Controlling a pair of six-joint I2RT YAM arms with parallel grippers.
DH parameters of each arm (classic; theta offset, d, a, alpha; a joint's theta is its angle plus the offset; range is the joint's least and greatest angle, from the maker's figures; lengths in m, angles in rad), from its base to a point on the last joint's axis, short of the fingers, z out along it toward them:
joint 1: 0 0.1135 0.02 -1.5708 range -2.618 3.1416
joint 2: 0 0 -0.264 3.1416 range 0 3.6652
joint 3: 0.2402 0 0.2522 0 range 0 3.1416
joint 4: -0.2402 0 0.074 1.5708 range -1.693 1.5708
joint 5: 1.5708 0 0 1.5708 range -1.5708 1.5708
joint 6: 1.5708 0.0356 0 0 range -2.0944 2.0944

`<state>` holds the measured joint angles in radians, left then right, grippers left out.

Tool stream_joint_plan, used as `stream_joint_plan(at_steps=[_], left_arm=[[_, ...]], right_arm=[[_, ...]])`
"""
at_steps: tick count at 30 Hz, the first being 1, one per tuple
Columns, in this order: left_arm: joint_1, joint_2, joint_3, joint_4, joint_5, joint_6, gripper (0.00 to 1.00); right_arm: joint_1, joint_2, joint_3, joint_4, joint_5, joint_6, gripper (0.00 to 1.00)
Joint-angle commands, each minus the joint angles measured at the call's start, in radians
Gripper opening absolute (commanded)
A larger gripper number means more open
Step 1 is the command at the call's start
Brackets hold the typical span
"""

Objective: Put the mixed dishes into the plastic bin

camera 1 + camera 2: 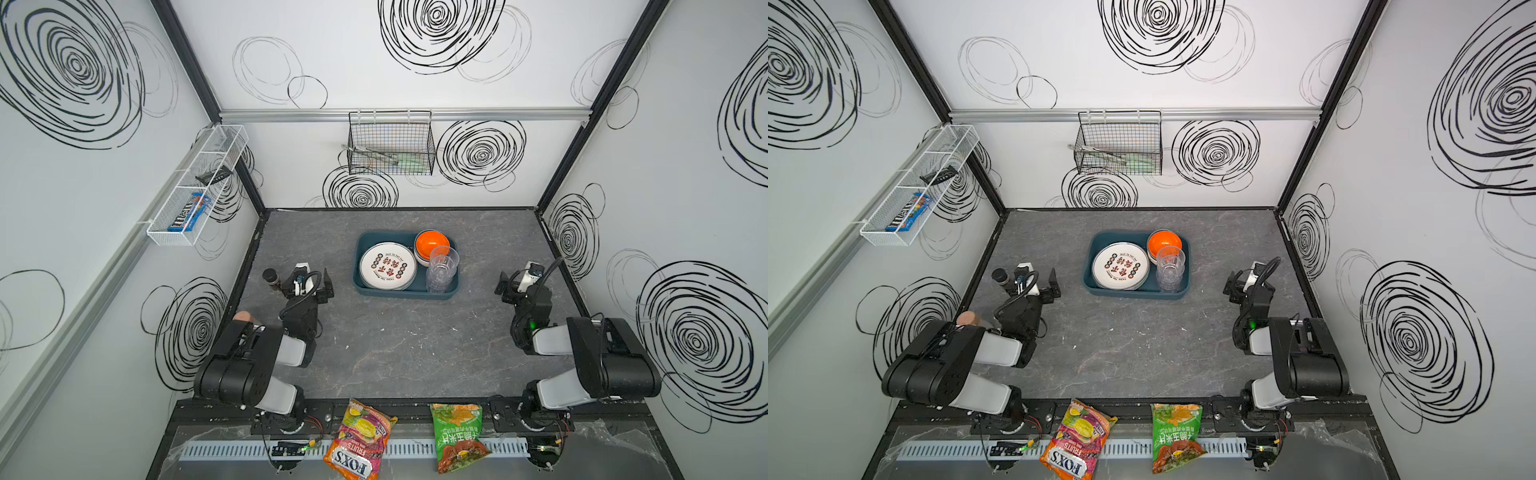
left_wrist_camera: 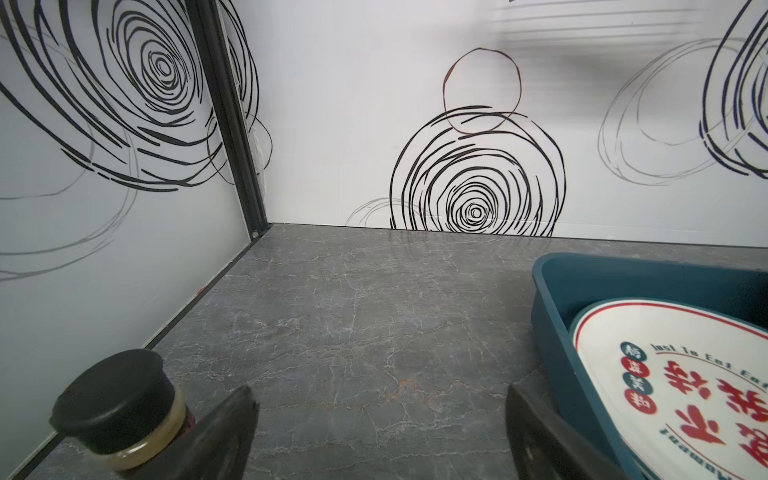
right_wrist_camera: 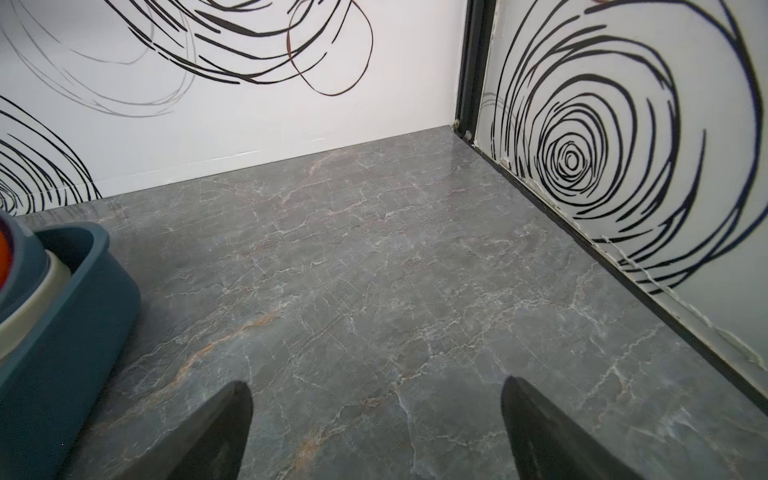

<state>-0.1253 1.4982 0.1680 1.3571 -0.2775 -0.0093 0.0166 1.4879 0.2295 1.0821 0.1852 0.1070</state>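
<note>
Behind left arm (image 1: 249, 365), jar (image 1: 246, 317) mostly hidden, plastic bin (image 2: 548, 316) cropped

The table (image 1: 395, 353) is dark grey marble, veined in white with faint rusty streaks. The walls (image 1: 332, 62) are white, scribbled with black spirals and thin grey loops. The bin (image 1: 405, 293) is dark teal. The plate (image 1: 387, 266) is white with a red rim line, red characters, dark lettering and red and teal roundels. The bowl (image 1: 432, 243) is orange inside, and the rims beneath it show blue-grey and cream. The cups (image 1: 441, 270) are clear and faceted. The jar (image 1: 271, 277) near the left edge has a black cap over tan contents. The wire basket (image 1: 390, 143) is black and the mesh basket (image 1: 195, 187) is white. Beyond the front edge, the FOX'S bag (image 1: 361, 440) is orange and purple, and the other bag (image 1: 457, 440) is green.
</note>
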Motion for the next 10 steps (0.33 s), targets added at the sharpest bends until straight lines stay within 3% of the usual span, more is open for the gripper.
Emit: stream_joint_plan(at_steps=[1,7,10], left_arm=[[-0.007,0.007,-0.011,0.088,-0.017,0.021,0.96],[-0.021,0.008,-0.023,0.116,-0.037,0.030,0.96],[-0.062,0.023,-0.061,0.213,-0.114,0.057,0.96]], right_arm=[[0.008,-0.018,0.023,0.015,0.008,-0.005,0.97],[-0.003,-0.010,0.034,0.003,-0.015,-0.006,0.97],[0.007,-0.017,0.025,0.014,-0.001,-0.011,0.97]])
